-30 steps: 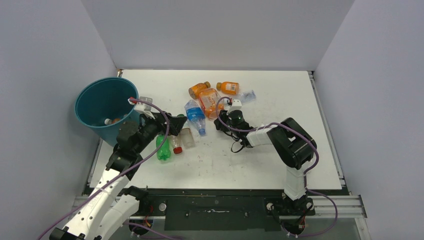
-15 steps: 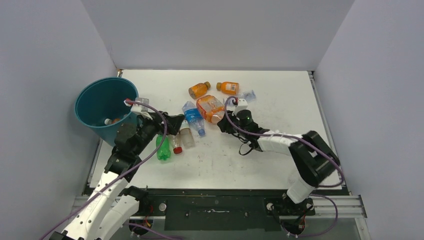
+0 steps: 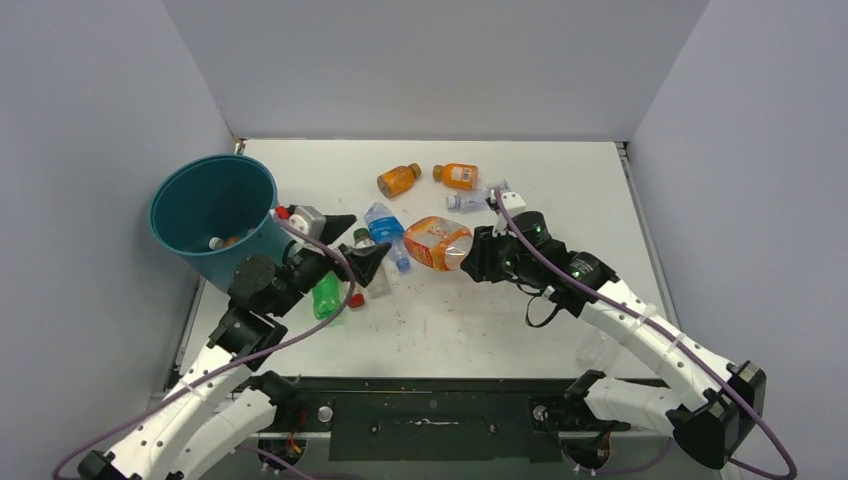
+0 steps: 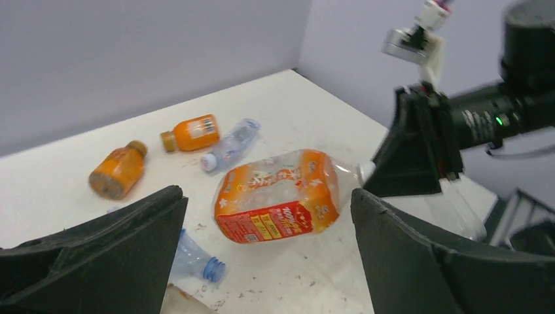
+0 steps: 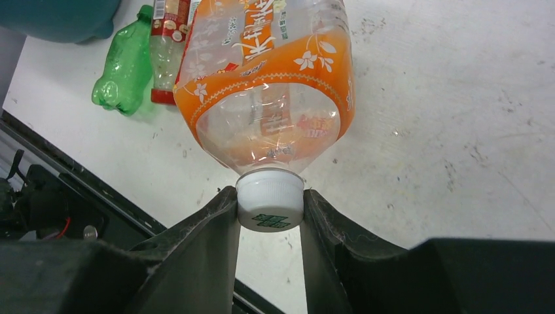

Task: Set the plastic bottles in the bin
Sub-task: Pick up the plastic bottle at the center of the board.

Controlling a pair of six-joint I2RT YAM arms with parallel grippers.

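Stretching the right arm long and raised from the near edge toward mid-table, wrist turning leftward. Pinching the white cap (image 5: pixel 269 208) of the large orange-labelled bottle (image 3: pixel 437 242) in the right pincer (image 3: pixel 478 255), jaws narrowed tight onto the cap alone. Holding that bottle on its side, hanging well above the table (image 3: pixel 600 200), body pointing away from the fingertips toward the other arm.

Bending the left arm up from the near left corner and hovering the left pincer (image 3: pixel 352 243) with jaws spread wide, gripping nothing, facing the held bottle across a short gap. Hanging over the green bottle (image 3: pixel 325 296) and a clear red-capped bottle (image 3: pixel 353 296), both lying side by side beneath that pincer's wrist. Pointing toward a clear blue-labelled bottle (image 3: pixel 385 228) lying just past its fingertips, between the two pincers.

Having the bin (image 3: pixel 165 215) just to the left of the left pincer, close beside its wrist, showing a white cap and some orange inside.

Leaving two small orange bottles (image 3: pixel 398 180) (image 3: pixel 457 176) and a clear crumpled bottle (image 3: pixel 465 200) well beyond both pincers, nothing touching them.
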